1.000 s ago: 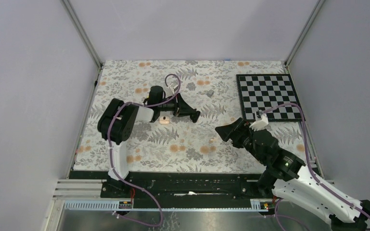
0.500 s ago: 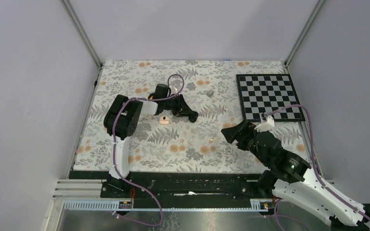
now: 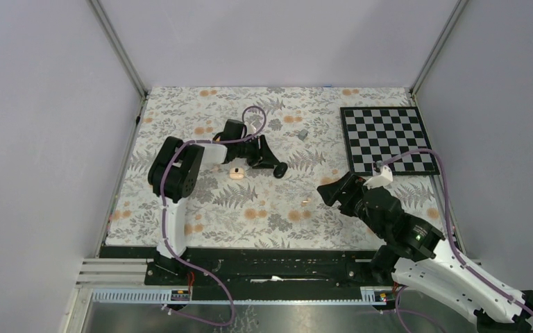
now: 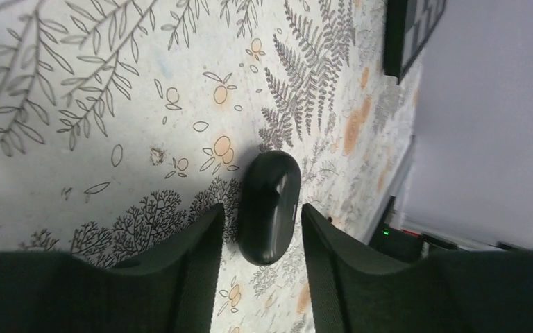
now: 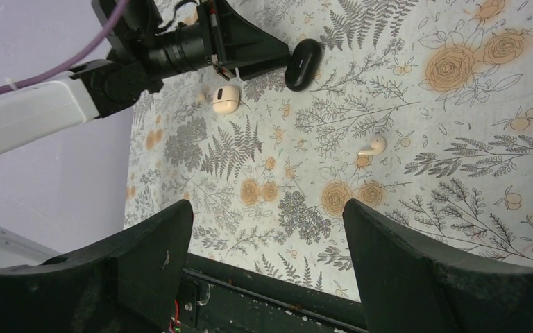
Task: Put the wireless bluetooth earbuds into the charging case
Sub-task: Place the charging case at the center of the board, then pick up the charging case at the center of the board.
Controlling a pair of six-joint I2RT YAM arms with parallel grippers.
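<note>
Floral tabletop, left fingers slightly parted astride black oval case, right fingers wide apart

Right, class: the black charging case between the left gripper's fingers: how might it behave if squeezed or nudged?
The black charging case looks glossy and rounded, so it may slip from a pinch. Lying flat on the floral cloth, it would probably slide or spin rather than tip.

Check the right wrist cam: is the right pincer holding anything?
No, the right pincer has its fingers wide apart above the table, with nothing gripped between them.
</note>
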